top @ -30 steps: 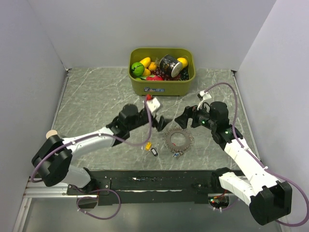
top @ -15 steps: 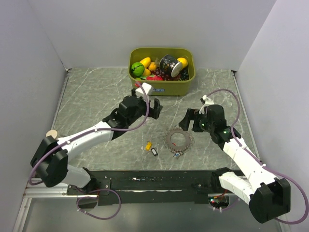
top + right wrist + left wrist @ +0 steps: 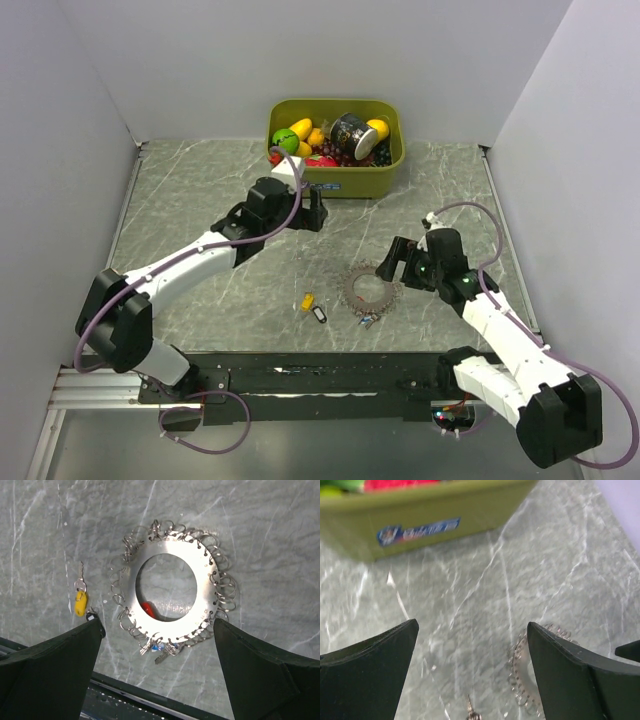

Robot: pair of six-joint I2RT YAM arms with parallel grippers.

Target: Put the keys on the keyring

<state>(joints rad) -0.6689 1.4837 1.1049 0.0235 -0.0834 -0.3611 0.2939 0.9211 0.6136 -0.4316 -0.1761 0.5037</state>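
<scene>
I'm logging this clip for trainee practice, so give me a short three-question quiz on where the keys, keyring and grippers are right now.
1. True or false: the yellow key is hooked on the keyring.
2. Which gripper is nearer the keyring? A) left B) right C) both equally near
3. Fill in: both grippers' jaws stand ____.
Key: 1 false, it lies loose beside the ring, apart from it. 2 B, the right gripper; the left gripper is up by the green bin. 3 open.
</scene>
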